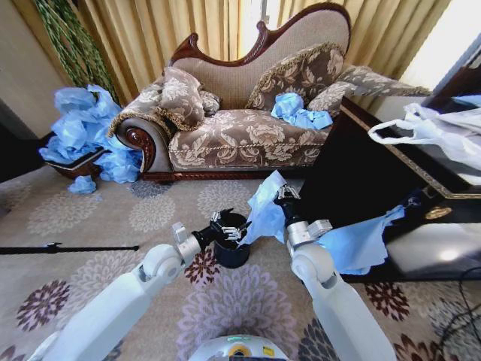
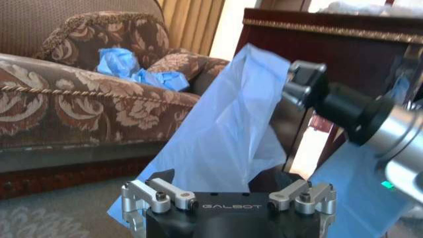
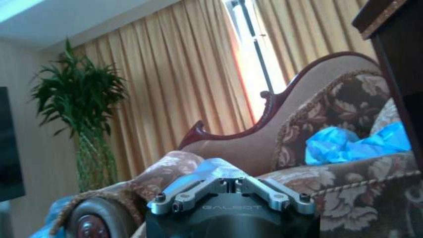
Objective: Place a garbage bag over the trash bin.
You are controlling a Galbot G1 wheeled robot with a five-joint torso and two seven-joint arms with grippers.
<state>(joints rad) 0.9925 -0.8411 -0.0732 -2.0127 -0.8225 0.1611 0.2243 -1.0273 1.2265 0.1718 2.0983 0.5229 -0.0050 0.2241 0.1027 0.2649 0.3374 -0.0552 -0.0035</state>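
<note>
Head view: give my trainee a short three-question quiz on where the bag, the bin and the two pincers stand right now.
1. True or false: the garbage bag already lines the trash bin.
2. Which pincer holds the bag up? A) left pincer B) right pincer
3. Fill in: the crumpled blue bags lie on the ____.

Key:
1. False; it hangs beside the bin, above the rim.
2. B; the left pincer is open by the bag.
3. sofa.

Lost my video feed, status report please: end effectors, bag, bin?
Left end effector open by garbage bag. Right end effector shut on garbage bag, held above bin, not yet over it. Nothing blocking.
</note>
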